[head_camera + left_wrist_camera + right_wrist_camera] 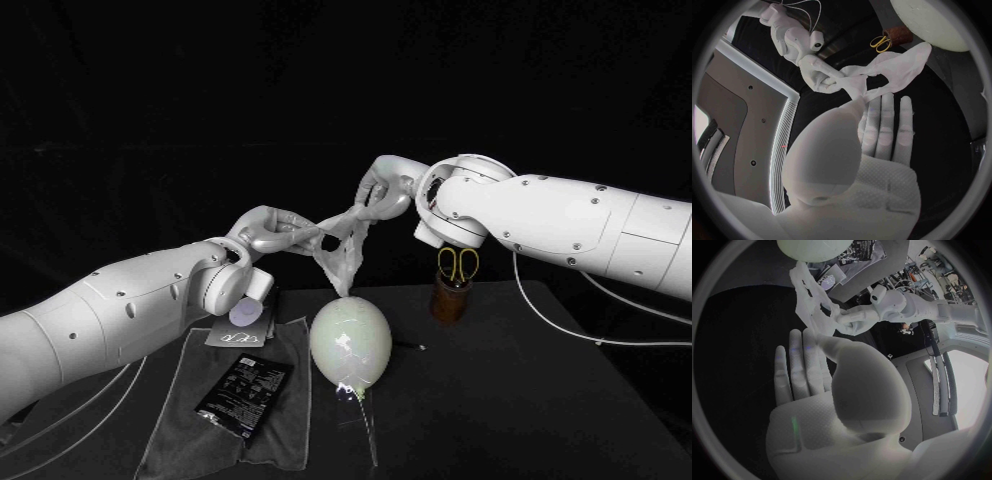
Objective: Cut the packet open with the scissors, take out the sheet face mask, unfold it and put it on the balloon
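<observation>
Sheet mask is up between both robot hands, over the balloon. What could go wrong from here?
1. The sheet face mask hangs bunched and twisted between the left robot hand and right robot hand; it may land folded.
2. The balloon lies loose on the table, so it could roll on contact.
3. Pulling the hands apart might tear the thin mask.

Grey cloth (173, 410) spread on black table (548, 400), brown cylindrical holder (451, 303) well apart
</observation>
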Controlling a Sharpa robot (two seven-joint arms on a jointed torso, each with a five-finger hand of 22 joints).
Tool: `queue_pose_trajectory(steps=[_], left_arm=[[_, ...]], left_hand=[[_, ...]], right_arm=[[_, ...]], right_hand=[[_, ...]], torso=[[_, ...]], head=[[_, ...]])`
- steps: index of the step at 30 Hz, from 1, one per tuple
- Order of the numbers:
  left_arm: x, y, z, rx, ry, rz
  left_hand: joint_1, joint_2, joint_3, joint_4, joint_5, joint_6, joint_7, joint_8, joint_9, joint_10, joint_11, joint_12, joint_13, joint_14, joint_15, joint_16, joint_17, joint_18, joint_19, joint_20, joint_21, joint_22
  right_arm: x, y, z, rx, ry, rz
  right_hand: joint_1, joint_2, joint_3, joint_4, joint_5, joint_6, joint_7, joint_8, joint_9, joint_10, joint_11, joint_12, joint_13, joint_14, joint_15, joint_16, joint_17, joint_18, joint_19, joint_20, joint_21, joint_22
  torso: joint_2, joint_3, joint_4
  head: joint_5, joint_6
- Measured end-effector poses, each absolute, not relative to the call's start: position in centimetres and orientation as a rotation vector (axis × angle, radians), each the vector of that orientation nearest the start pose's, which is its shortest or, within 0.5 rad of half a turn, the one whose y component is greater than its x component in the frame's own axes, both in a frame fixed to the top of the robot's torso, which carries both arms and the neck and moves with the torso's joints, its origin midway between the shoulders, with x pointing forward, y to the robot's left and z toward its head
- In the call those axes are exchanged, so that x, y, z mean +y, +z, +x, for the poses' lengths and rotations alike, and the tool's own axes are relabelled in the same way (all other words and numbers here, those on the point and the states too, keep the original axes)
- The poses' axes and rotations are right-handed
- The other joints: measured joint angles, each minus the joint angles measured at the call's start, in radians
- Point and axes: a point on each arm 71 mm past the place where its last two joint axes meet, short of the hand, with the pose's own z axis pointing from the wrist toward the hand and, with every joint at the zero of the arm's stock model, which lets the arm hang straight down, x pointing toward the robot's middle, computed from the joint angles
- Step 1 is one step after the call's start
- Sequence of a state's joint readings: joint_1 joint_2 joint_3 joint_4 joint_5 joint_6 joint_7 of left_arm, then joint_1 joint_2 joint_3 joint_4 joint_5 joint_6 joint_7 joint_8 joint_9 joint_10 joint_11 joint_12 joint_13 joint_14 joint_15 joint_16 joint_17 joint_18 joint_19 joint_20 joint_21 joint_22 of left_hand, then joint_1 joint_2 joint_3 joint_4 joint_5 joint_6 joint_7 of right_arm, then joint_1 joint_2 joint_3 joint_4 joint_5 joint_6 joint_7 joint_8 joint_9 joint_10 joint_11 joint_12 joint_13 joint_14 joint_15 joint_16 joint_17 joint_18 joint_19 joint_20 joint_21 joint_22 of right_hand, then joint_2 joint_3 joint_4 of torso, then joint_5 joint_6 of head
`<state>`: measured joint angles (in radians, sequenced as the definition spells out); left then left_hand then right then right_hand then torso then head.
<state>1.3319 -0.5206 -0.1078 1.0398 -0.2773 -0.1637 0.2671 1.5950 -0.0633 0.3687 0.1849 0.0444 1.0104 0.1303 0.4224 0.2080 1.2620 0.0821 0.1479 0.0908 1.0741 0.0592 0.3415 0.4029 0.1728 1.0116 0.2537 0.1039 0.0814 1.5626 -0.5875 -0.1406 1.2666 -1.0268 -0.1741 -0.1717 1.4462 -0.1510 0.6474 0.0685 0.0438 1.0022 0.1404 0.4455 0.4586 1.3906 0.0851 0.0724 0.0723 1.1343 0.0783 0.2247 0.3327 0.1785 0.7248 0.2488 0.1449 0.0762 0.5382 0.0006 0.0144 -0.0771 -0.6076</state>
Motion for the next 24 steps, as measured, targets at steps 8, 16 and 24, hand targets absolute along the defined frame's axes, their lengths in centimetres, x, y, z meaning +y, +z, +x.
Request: queue_pose_trajectory(steps=[8, 16, 24], left_arm=[[18.1, -14.3, 58.6, 1.549, -1.321, -0.719], [18.1, -12.9, 58.8, 1.552, -1.299, -0.635], [18.3, -10.9, 59.4, 1.554, -1.274, -0.554]], left_hand=[[0.0, 0.0, 0.007, -0.007, -0.001, -0.002, -0.001, 0.007, 0.0, 0.0, 0.0, -0.005, -0.001, 0.0, 0.0, 0.0, 0.001, 0.0, 0.0, 0.0, 0.0, 0.0], [0.0, 0.0, 0.01, -0.01, -0.001, -0.004, 0.0, 0.007, 0.0, 0.0, 0.0, -0.005, -0.001, 0.0, 0.0, -0.005, 0.004, 0.0, 0.004, -0.004, 0.004, 0.002], [0.0, 0.0, 0.01, -0.01, -0.003, -0.004, 0.0, 0.007, 0.0, 0.0, 0.0, -0.005, -0.001, 0.0, 0.0, -0.005, 0.004, -0.001, 0.004, -0.004, 0.004, 0.003]], right_arm=[[-15.5, -6.0, 56.9, 1.701, 0.692, 0.057], [-15.9, -6.3, 57.1, 1.701, 0.677, 0.063], [-16.2, -6.4, 56.9, 1.7, 0.683, 0.053]], right_hand=[[-0.004, 0.004, 0.003, -0.003, -0.002, 0.003, -0.001, 0.003, 0.0, -0.003, -0.003, 0.0, 0.0, 0.0, 0.0, 0.0, 0.0, 0.0, 0.0, 0.0, 0.0, 0.0], [-0.004, 0.004, 0.003, -0.003, 0.001, 0.005, -0.001, 0.002, 0.0, -0.003, -0.003, 0.0, 0.0, 0.0, 0.0, 0.0, 0.0, 0.0, 0.0, 0.0, 0.0, 0.0], [-0.004, 0.004, 0.002, -0.002, 0.002, 0.005, -0.001, -0.002, 0.0, -0.003, -0.002, 0.0, 0.0, 0.0, 0.0, 0.0, 0.001, -0.001, 0.0, 0.0, 0.0, 0.0]], torso=[[-0.001, 0.0005, -0.0008], [-0.001, 0.0008, -0.0011], [-0.001, 0.0007, -0.0012]], head=[[0.002, 0.003], [0.006, 0.006], [0.01, 0.009]])
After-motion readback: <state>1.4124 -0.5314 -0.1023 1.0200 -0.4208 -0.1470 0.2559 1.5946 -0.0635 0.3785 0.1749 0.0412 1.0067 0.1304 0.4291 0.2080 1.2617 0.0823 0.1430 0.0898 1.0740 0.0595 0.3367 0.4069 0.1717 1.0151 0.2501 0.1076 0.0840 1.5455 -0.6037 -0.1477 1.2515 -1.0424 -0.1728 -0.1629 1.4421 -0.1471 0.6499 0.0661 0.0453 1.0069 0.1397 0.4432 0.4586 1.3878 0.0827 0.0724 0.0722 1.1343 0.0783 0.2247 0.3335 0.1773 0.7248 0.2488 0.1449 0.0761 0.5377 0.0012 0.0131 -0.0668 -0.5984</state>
